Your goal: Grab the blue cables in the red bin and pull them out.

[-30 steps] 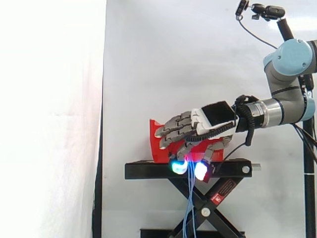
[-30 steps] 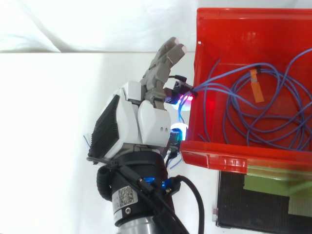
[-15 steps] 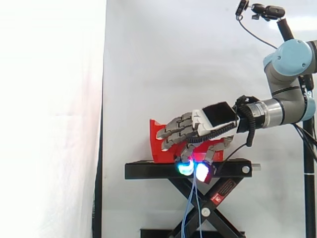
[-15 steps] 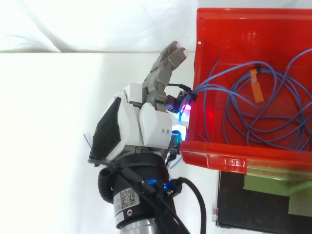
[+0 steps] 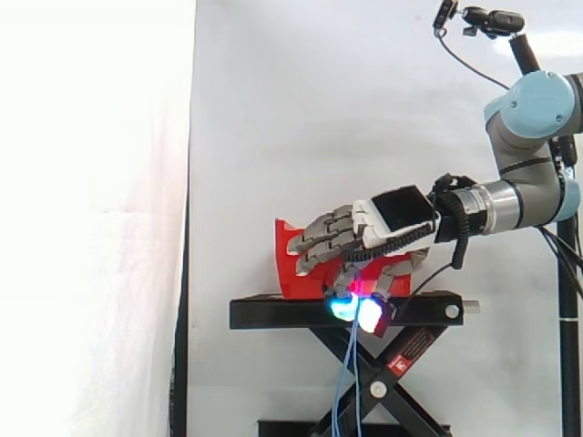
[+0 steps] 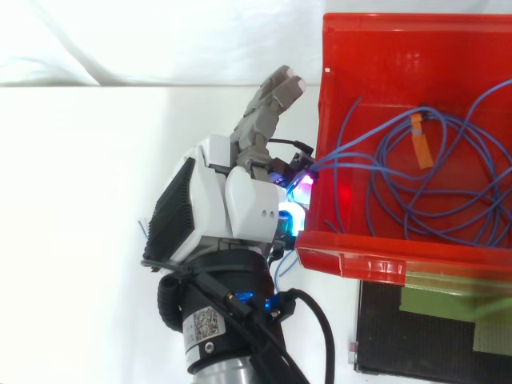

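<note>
Fingertips point(image 5: 344, 308) under the hand point(image 5: 397, 213) were pressed together on the blue cables point(image 5: 349, 378): one glowing pad and the thumb's pad clamped a few strands between them, while the other fingers reached out straight to the left above the pinch. I saw the hand on the near side of the red bin point(image 6: 384, 251), just outside its near wall and level with it. From the pinch, the held strands dropped loose in front of the black stand point(image 5: 273, 314), down past its crossed legs.

Looking from above, I followed those same strands the other way, up over the near wall and into the bin. Further in, most of the bundle lay in wide loops across the bin floor, with an orange tag point(image 6: 420, 142) on one strand toward the far side. Behind it all hung the white curtain point(image 5: 319, 109).

I judged the grab as done and the pull as only begun. A short length was out over the wall, but the coil itself sat inside, so nearly all the drawing out was left to do. With loops overlapping like that, I expected they might snag on the wall.
</note>
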